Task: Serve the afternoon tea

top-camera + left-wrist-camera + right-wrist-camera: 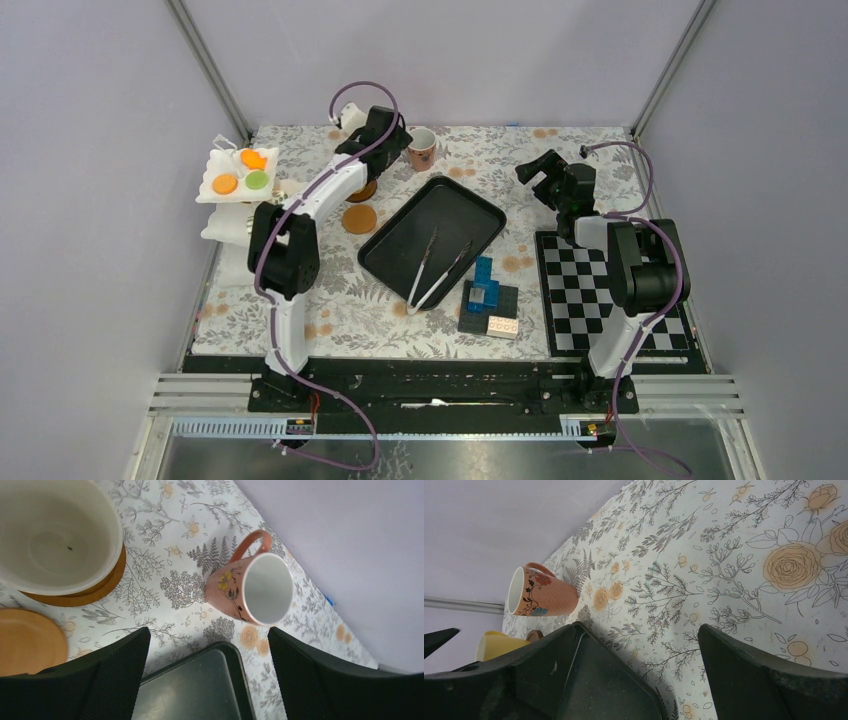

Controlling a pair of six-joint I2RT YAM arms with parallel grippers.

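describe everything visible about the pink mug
The pink mug looks ceramic: salmon outside with yellow, red and blue flowers and dark scrolls, plain white inside, one loop handle. Empty and upright, it stands directly on the floral tablecloth near the back edge, just beyond a corner of the black tray. Nothing else touches it.

The left arm (285, 250) and the right arm (645, 265) match: white links between bulky black joint housings, each rising from a black base plate (283, 396). A thin purple cable (362, 87) loops along each of the 2 from base to wrist. On the left gripper (209, 636) the fingers (115, 675) are black with fine mesh-textured inner faces; on the right gripper (638, 630) they are the same.
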